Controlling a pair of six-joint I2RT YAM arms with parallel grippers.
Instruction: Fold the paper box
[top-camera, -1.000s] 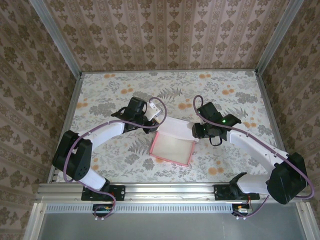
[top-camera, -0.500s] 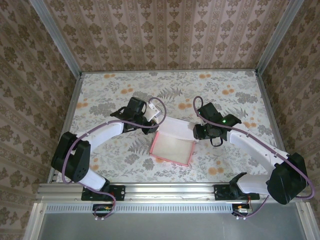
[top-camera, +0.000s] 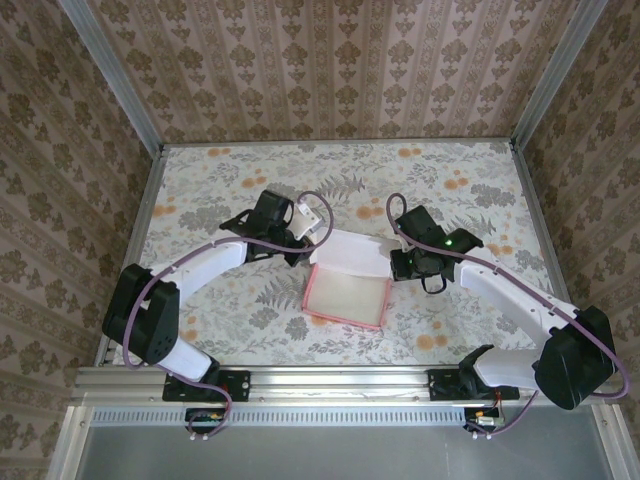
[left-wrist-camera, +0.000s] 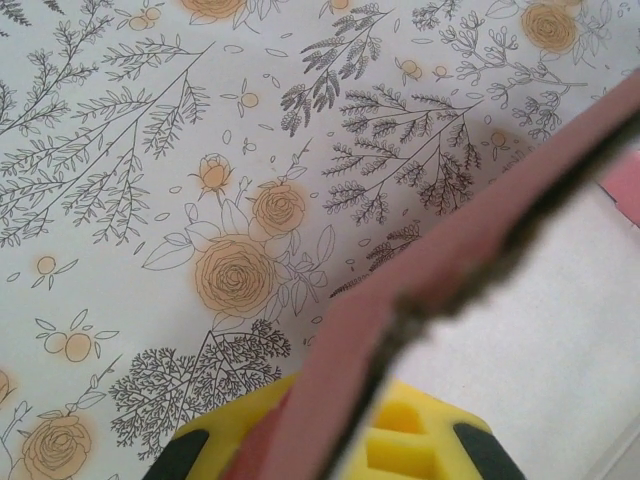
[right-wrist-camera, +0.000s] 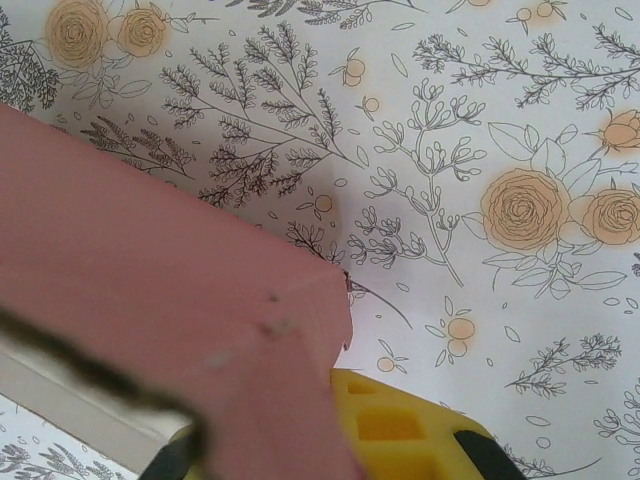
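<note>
The flowery table (top-camera: 480, 200) holds the paper box (top-camera: 347, 297) in its middle, between the two arms. The box looks light, thin and bendy, so a hard squeeze would likely crease it. The left gripper (top-camera: 312, 245) and right gripper (top-camera: 394, 265) each pinch one end of the lifted far flap (top-camera: 358, 250), which seems a good place to hold.

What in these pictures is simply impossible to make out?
- Left wrist view: the blurred paper box flap covers the left gripper; the jaws' grip is unclear.
- Right wrist view: a box panel covers the right gripper likewise.
- Top view: both jaws too small to judge.
</note>
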